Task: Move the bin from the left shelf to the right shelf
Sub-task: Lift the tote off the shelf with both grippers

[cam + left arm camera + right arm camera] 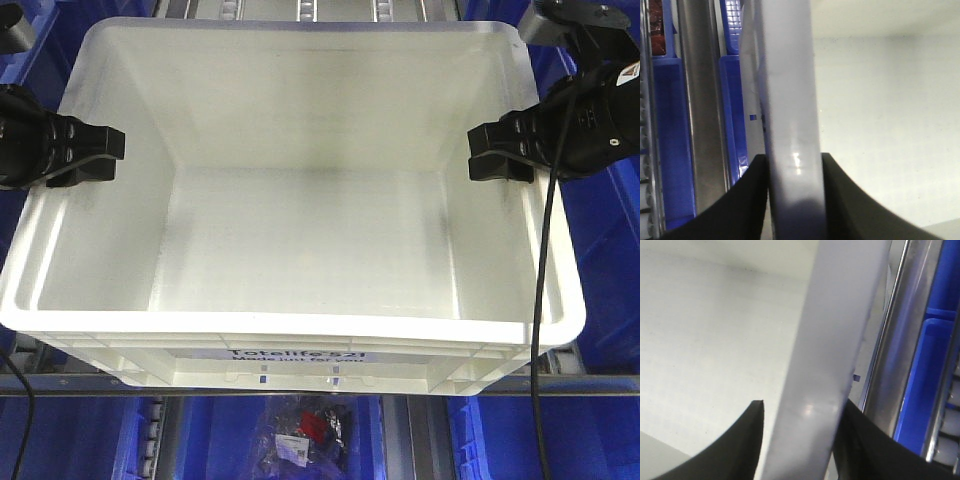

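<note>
The bin, a large white tote with black "Totelife" print on its near wall, fills the front view and holds nothing. My left gripper straddles its left rim and my right gripper straddles its right rim. In the left wrist view the white rim runs between the two black fingers of the left gripper, and both press on it. The right wrist view shows the rim clamped in the right gripper in the same way.
Blue bins sit below and to both sides. A metal shelf rail runs under the tote's near edge. A bag of dark and red parts lies in the bin beneath. A black cable hangs from the right arm.
</note>
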`<state>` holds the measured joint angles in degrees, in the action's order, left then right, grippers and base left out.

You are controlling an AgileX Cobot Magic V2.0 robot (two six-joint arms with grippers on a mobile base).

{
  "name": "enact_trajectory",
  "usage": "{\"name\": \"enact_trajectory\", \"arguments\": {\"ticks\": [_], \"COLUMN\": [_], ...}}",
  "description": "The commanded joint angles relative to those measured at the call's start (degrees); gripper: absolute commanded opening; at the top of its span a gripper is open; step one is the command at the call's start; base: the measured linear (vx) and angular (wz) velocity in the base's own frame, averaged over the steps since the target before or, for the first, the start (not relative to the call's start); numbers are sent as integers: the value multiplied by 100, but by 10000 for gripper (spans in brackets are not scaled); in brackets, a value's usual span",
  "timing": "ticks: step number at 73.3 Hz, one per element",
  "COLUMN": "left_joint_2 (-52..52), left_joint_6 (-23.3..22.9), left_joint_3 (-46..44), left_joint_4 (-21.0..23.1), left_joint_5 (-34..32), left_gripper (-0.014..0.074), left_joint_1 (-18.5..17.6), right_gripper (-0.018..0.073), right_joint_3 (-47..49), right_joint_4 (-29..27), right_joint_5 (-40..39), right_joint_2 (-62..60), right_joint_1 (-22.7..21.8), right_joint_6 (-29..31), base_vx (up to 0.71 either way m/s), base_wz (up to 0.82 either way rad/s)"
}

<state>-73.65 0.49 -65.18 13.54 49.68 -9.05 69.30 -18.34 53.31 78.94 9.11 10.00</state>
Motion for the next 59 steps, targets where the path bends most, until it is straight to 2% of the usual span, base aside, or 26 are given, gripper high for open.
{"name": "enact_trajectory", "arguments": {"ticks": [1,59], "left_joint_2": [262,262], "left_joint_6": [217,217], "left_joint_3": [-224,-224], "left_joint_4": [153,153], "left_joint_5": [-541,-541], "left_gripper": [2,2], "left_joint_1": [-17,-17], "right_gripper": [-5,-5], "right_joint_3": [213,213], "right_joint_4": [10,10], "right_joint_5": [-423,-417], "right_joint_2": [-243,-243], "right_joint_1": [-27,-27], "right_joint_6": [234,234], "base_vx": [-9,-13], "base_wz": [-11,-7]}}
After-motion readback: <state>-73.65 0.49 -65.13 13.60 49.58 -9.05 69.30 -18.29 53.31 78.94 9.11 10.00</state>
